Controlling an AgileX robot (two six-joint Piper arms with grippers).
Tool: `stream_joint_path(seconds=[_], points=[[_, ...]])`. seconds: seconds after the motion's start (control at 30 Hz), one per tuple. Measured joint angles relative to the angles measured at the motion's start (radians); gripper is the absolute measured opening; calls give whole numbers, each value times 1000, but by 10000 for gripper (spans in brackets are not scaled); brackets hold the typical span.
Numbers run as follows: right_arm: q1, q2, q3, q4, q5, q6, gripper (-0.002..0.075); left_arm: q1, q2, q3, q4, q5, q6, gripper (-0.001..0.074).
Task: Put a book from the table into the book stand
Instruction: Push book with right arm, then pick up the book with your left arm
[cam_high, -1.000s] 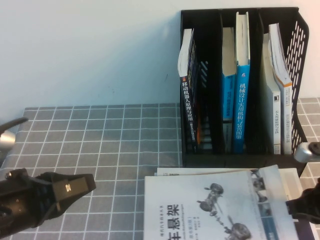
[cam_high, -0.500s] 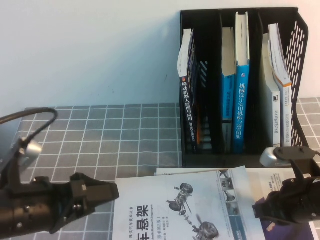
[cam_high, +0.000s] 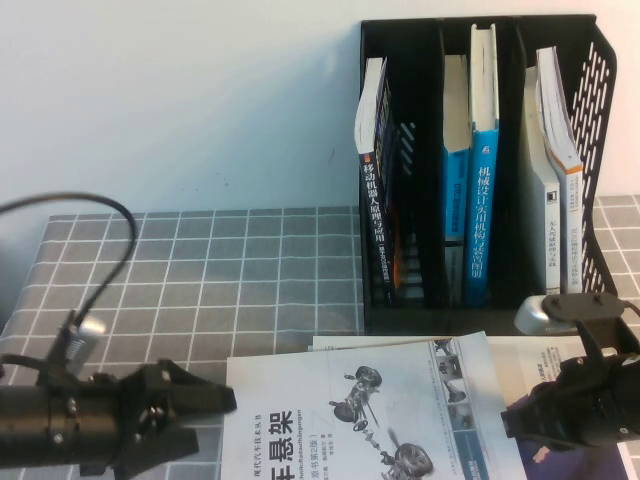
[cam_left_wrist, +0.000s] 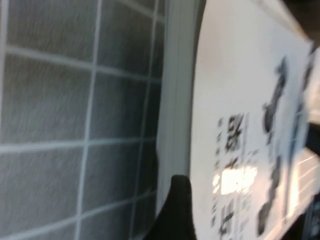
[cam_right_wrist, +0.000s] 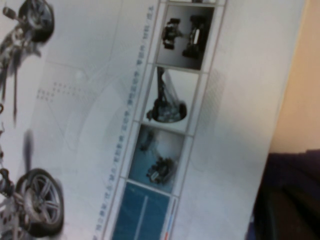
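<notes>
The white book with the grey car-suspension drawing lies flat at the table's front edge, just in front of the black book stand. My left gripper is open at the book's left edge, its jaws spread on either side of that edge. In the left wrist view the book shows edge-on beside one dark finger. My right gripper sits at the book's right edge. The right wrist view shows the book's cover.
The stand holds a dark book in its left compartment, blue-spined books in the middle and white books on the right. More white pages and a purple cover lie under the book.
The book has slid to the left. My left gripper came down to its left edge and turned. My right gripper moved left with the book, at its right edge.
</notes>
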Motion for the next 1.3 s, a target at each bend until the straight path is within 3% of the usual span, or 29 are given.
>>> stream_joint_path(seconds=[0.13,0.67,0.93,1.07,1.23,1.3], points=[[0,0,0,0,0,0,-3,45,81,-2,-93,67,84,611],[0,0,0,10,-4,-8,-3,45,358,-11,-213,179,208,612],[0,0,0,12,-10,-12,-3,-67,367,-11,-236,151,238,597],[0,0,0,12,-10,-19,-3,-83,367,-11,-239,124,241,477],[0,0,0,16,-10,-45,-3,-83,367,-11,-240,135,272,172],[0,-3,-2,16,-10,-50,-3,-83,367,-13,-243,172,282,113]])
